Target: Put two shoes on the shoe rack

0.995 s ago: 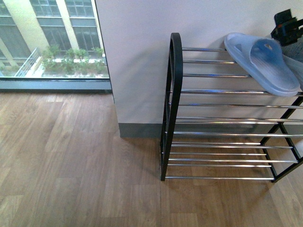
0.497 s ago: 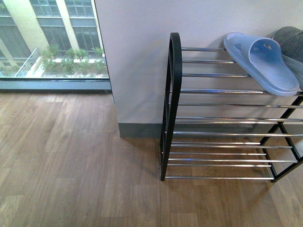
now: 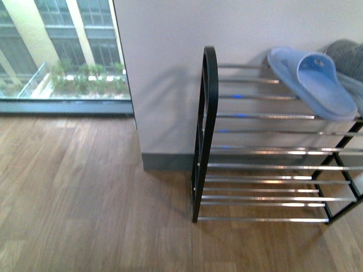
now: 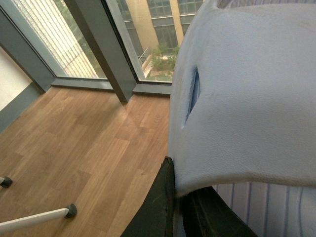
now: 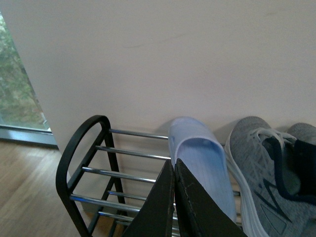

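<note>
Up close, pale blue slide (image 4: pixel 247 94) clamped in left gripper (image 4: pixel 178 207); right gripper (image 5: pixel 174 197) closed, empty.

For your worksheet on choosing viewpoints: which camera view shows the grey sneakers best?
The right wrist view: the grey sneakers show laces, knit and white sole. The front view catches only a grey sliver at its edge; the left wrist view shows none.

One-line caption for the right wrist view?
Closed right hand above rack holding blue sandal beside grey sneaker.
</note>
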